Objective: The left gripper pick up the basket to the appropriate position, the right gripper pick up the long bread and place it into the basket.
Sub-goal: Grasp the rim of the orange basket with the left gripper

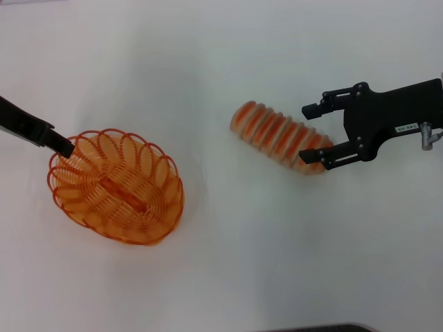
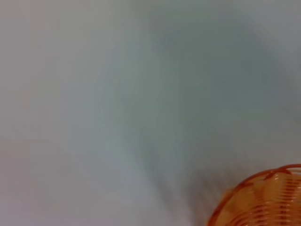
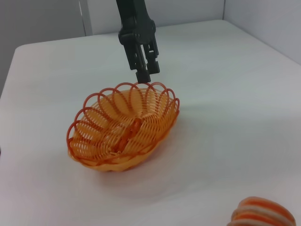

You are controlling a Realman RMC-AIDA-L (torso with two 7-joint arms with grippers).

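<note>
My left gripper [image 1: 68, 148] reaches for the oval orange wire basket [image 1: 118, 188] at its rim, while my right gripper [image 1: 313, 131], jaws wide, should straddle the striped cream long bread [image 1: 277, 135] squarely near its end.

**Tally on the surface: one of each item, two pincers**

From my station I count one basket [image 1: 116, 187] and one loaf [image 1: 280, 137], both on a single white surface [image 1: 228, 263]. I count two pincers: the left pincer [image 1: 64, 146] at the basket's rim and the right pincer [image 1: 313, 131] at one end of the loaf. The right pincer shows two fingers. The right wrist camera shows the same single basket [image 3: 123, 127], one pincer [image 3: 143, 73] and one end of the single loaf [image 3: 263, 214].
</note>
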